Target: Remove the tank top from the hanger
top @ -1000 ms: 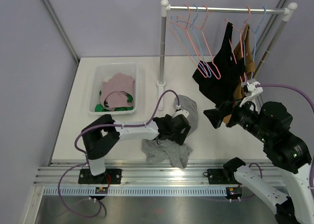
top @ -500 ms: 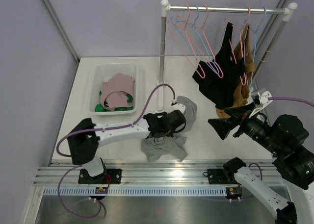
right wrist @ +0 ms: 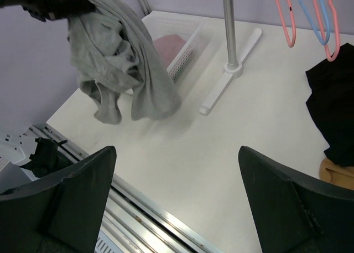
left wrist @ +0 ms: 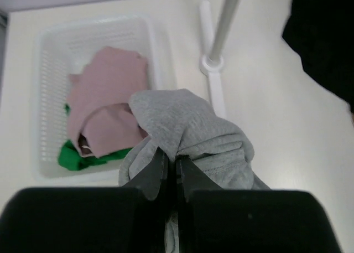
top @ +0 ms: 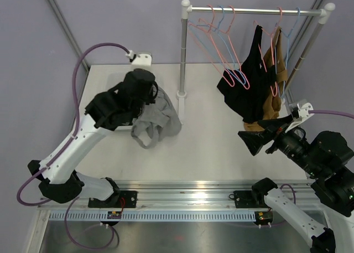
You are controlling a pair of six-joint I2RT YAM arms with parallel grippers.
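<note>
A grey tank top (top: 157, 123) hangs in the air from my left gripper (left wrist: 170, 161), whose jaws are shut on a fold of it (left wrist: 204, 131). It dangles over the table beside the white basket (left wrist: 50, 70), and shows in the right wrist view too (right wrist: 124, 65). A black garment (top: 249, 92) hangs from the rack rail (top: 254, 11) with a brown one (top: 272, 59) behind it; its hanger is mostly hidden. My right gripper (top: 249, 142) stands open and empty just below and in front of the black garment (right wrist: 334, 109).
Several empty pink and blue hangers (top: 229, 59) hang on the rail. The rack's white post and foot (right wrist: 229, 70) stand mid-table. The basket holds a pink cloth (left wrist: 105, 92) and a green one (left wrist: 74, 153). A metal rail (top: 182, 195) runs along the near edge.
My left gripper shut on the grey tank top and lifted it from the table's front up and left, toward the basket. The right gripper drew back a little from the hanging clothes.
</note>
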